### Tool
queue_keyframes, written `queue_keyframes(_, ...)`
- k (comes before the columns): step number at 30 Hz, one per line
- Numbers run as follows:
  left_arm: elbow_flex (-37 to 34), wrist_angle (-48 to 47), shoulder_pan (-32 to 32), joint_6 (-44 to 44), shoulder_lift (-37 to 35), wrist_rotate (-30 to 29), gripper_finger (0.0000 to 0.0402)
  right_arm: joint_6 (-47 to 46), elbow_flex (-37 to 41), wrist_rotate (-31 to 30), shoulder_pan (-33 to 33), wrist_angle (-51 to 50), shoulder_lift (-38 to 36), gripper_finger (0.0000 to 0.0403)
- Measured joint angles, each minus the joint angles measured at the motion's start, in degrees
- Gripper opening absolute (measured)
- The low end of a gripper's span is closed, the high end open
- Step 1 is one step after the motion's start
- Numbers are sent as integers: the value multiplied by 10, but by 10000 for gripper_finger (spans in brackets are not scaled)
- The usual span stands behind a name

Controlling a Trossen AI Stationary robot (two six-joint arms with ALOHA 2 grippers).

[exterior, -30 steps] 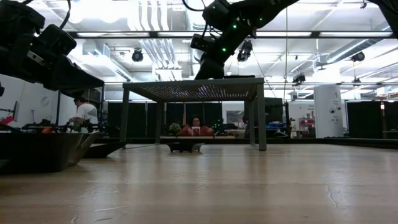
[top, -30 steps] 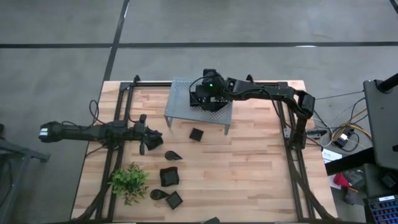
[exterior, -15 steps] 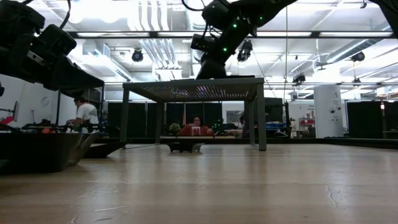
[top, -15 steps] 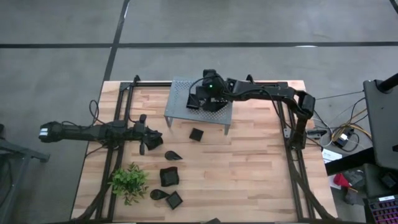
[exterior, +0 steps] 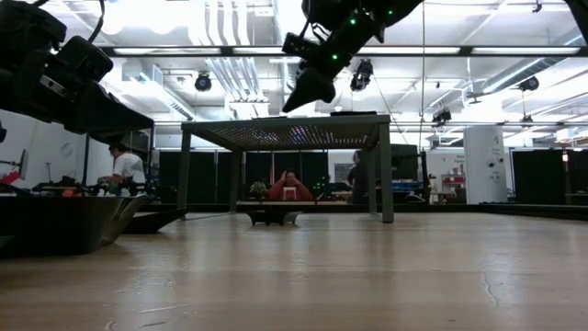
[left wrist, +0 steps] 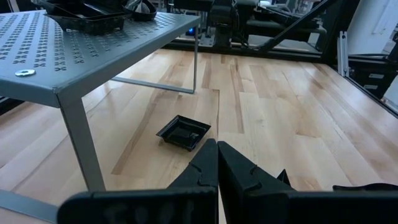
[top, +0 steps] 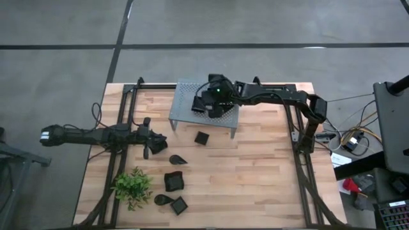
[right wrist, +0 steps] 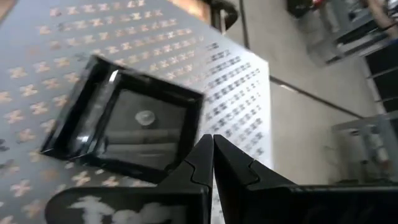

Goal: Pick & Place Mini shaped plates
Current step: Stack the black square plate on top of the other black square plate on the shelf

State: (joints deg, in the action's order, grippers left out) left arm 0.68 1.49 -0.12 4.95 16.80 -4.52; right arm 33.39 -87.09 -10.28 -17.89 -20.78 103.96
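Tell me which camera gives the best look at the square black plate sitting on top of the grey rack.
The right wrist view: the square plate is all in view on the perforated rack. The left wrist view shows its edge only, far off; in the high view it is small, just left of the right gripper; the low view hides it.

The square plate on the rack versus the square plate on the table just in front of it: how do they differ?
The square plate on the rack sits raised on the grey rack, close to the right gripper, whose fingers are shut and empty. The square plate on the table lies on the bare wood, with no gripper over it, and looks smaller. Both are black, square and upright.
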Motion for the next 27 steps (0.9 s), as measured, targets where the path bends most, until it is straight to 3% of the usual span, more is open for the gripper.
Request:
queue_keyframes(6,0,0,0,0,0,0,0,-35,-1,30,-1,-15,-1,16)
queue_keyframes(17,0,0,0,0,0,0,0,-82,-8,33,-13,-25,0,100)
queue_keyframes(27,0,0,0,0,0,0,0,-105,-8,62,-17,-34,1,79)
